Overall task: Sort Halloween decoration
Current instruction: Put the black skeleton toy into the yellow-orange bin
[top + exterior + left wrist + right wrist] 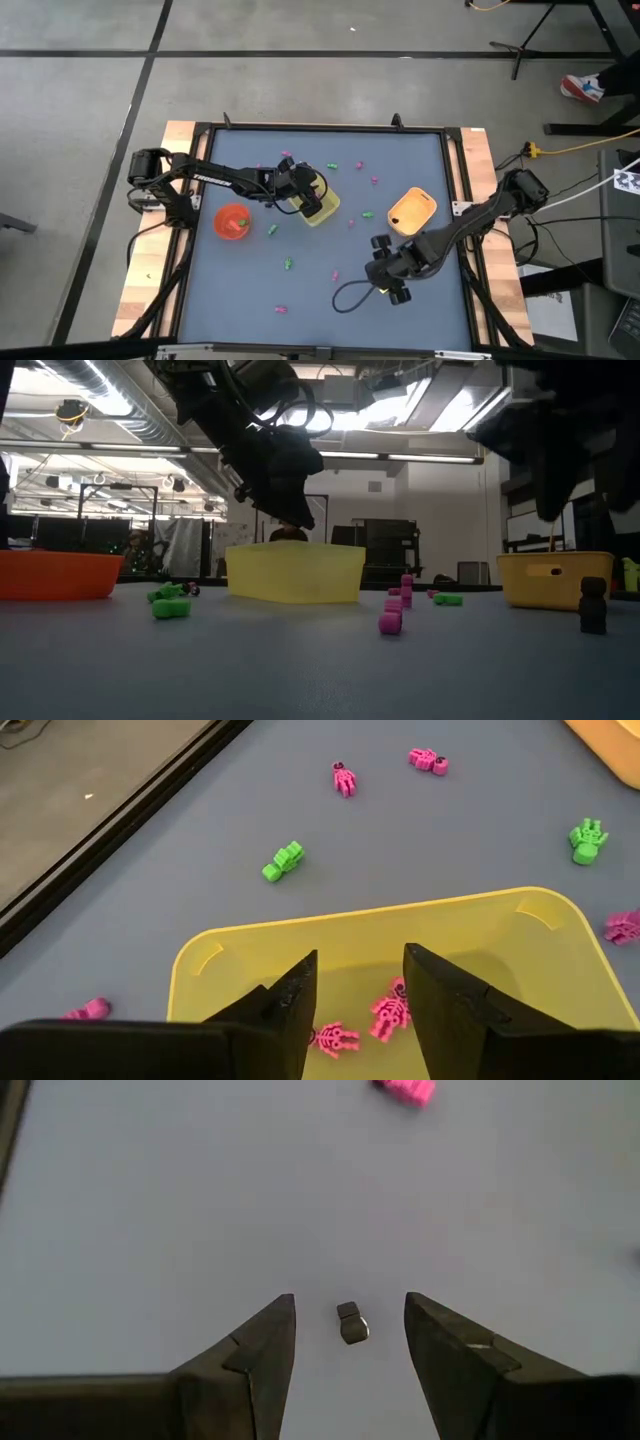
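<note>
My left gripper (360,985) hangs over yellow tray (240,945), fingers apart, nothing held; pink trinkets (390,1013) lie inside tray. My right gripper (350,1330) low over surface (150,1210), fingers apart, dark trinket (351,1323) between them. More pink and green trinkets (284,860) scattered from 12 to 6 o'clock around tray.

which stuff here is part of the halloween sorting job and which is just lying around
Part of the job:
- pink trinkets in the yellow tray
- loose green trinket and pink trinket on the table
- small dark trinket between the right hand's open fingers
- left hand, open over the tray
- red bowl, orange bowl

Just lying about:
- nothing on the table
</note>
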